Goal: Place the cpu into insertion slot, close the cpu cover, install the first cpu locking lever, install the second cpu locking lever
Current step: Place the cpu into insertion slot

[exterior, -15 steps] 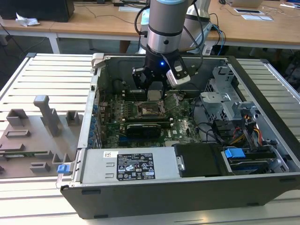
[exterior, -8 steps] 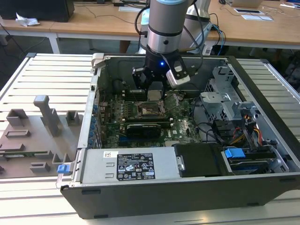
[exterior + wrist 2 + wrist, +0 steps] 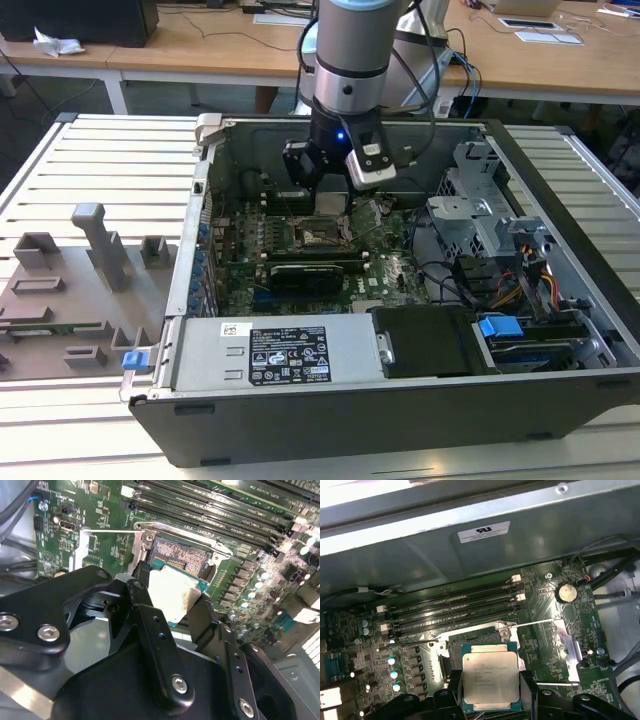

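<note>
The tool (image 3: 490,696) squeezes the cpu (image 3: 489,679) between its two fingers, one on each side. The cpu hangs close over the open slot (image 3: 472,641) on the green board (image 3: 540,592). It is not in the slot yet. If the cpu goes down crooked or off to one side, it could bend the tiny pins. If the squeeze is weak, it could slip and fall.
</note>
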Robot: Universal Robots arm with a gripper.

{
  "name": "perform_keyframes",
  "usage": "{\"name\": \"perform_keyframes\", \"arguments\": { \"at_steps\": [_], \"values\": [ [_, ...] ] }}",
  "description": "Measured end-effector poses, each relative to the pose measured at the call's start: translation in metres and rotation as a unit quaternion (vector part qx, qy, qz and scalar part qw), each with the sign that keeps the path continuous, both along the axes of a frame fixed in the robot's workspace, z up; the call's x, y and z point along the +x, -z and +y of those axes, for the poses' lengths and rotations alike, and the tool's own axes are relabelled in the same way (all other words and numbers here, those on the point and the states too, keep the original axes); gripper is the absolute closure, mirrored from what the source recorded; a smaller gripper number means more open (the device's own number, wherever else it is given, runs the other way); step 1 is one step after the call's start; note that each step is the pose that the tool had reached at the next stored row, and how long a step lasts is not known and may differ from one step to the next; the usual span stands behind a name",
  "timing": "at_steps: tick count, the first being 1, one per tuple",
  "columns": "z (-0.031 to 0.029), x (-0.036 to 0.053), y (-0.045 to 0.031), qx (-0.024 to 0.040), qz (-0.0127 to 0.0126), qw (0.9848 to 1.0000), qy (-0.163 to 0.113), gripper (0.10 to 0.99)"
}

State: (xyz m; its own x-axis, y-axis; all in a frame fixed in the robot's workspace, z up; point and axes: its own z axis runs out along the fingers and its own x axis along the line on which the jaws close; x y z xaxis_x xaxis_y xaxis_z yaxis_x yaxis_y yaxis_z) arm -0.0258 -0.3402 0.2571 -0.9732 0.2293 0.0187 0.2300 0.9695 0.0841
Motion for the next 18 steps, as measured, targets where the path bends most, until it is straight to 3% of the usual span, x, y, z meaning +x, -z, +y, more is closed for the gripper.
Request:
{"name": "perform_keyframes", "arguments": {
  "at_steps": [4,10,18],
  "values": [
    [0.0,0.0,0.0001,-0.0009,0.0,0.9994,0.034,0.541],
    [0.0,0.0,0.0002,-0.0021,0.0,0.9968,0.08,0.541],
    [0.0,0.0,0.0004,-0.0038,0.0,0.9907,0.136,0.541]
  ]
}}
